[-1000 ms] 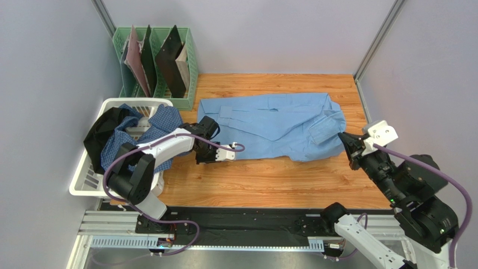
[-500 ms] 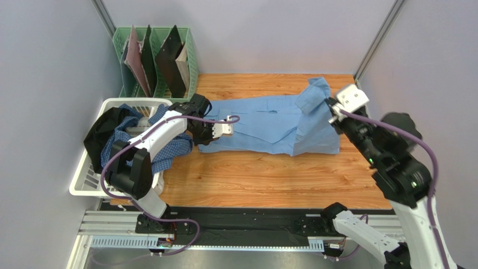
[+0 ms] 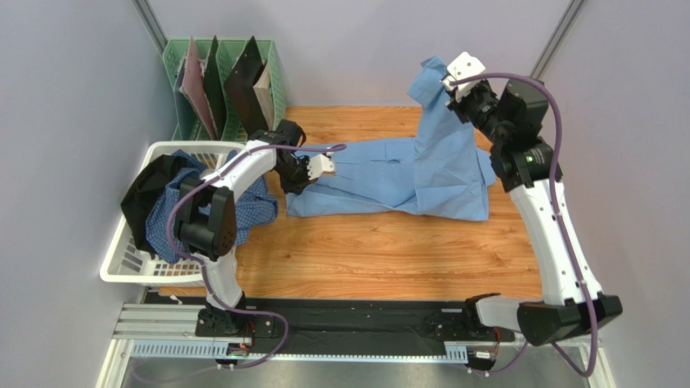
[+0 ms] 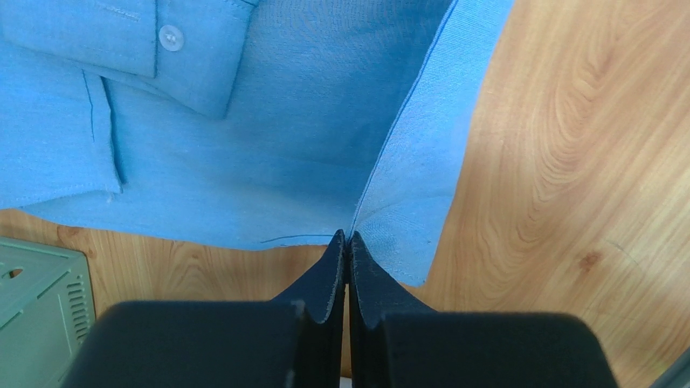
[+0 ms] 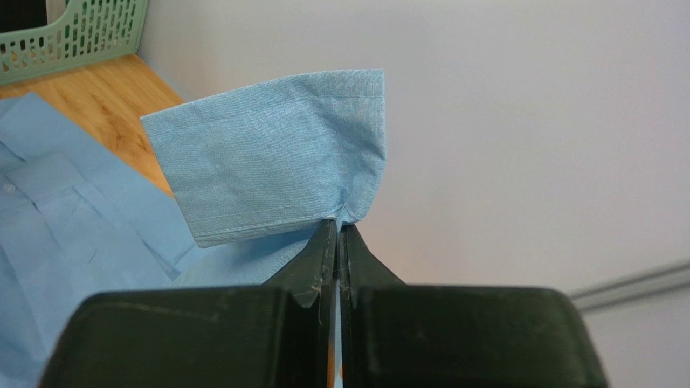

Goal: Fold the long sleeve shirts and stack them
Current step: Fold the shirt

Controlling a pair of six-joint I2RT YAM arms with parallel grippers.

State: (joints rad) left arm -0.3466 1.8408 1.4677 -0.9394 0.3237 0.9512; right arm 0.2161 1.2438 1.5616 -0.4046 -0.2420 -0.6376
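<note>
While R gripper, clamped on a blue shirt corner, holds it high far right, L gripper pinches left hem low, shirt lying lengthwise on table betw. them.

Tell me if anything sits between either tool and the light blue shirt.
Nothing visible does. The left tool is shut on the light blue shirt at its edge, low over the table. The right tool is shut on a stitched end of it, raised high at the far right.
</note>
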